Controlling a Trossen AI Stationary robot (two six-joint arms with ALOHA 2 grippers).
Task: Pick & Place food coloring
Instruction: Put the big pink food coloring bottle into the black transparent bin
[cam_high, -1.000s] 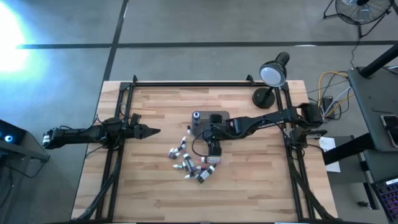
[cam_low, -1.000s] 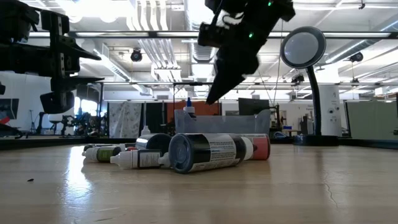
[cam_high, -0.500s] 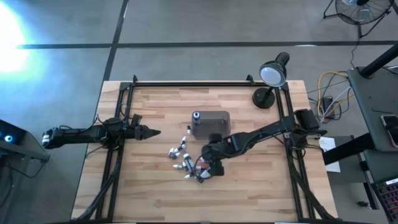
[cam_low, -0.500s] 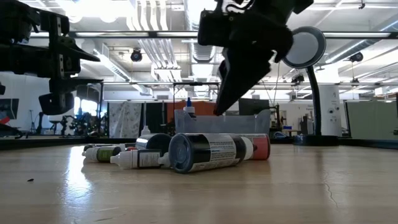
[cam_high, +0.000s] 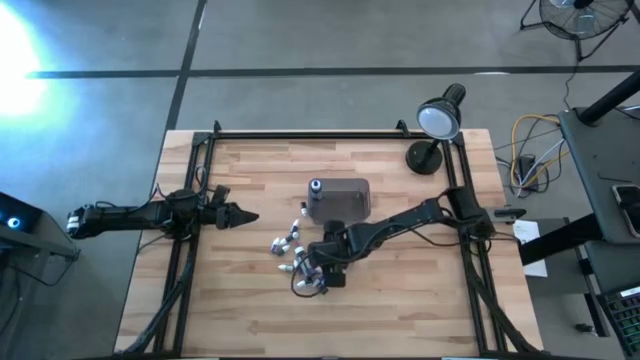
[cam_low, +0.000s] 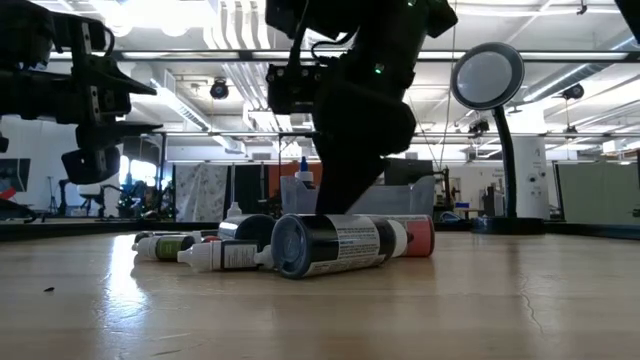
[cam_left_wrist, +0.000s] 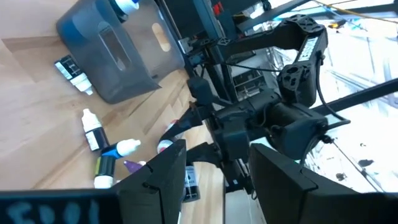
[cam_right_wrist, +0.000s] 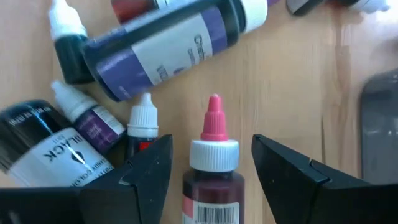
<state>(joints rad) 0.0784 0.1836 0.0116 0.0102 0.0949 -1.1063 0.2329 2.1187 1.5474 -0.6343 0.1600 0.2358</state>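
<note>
The right hand (cam_high: 318, 272) has come down over the heap of food coloring bottles (cam_high: 300, 258) in the middle of the wooden tabletop (cam_high: 240, 310). Its 2 fingers (cam_right_wrist: 149, 171) are spread, and between them lies a dark bottle with a white collar and pink tip (cam_right_wrist: 212, 152); whether they touch it I cannot tell. Just beside that hand are a white-capped bottle (cam_right_wrist: 143, 121), a large dark bottle with a purple label (cam_right_wrist: 168, 46) and one marked BLACK (cam_right_wrist: 43, 146). Beyond the heap sits the grey tub (cam_high: 337, 197) with 1 blue-capped bottle (cam_high: 315, 186) in it. The left hand (cam_high: 240, 214) hovers well apart from the heap, fingers spread, holding nothing. A desk lamp (cam_high: 438, 120) stands at the far corner.
</note>
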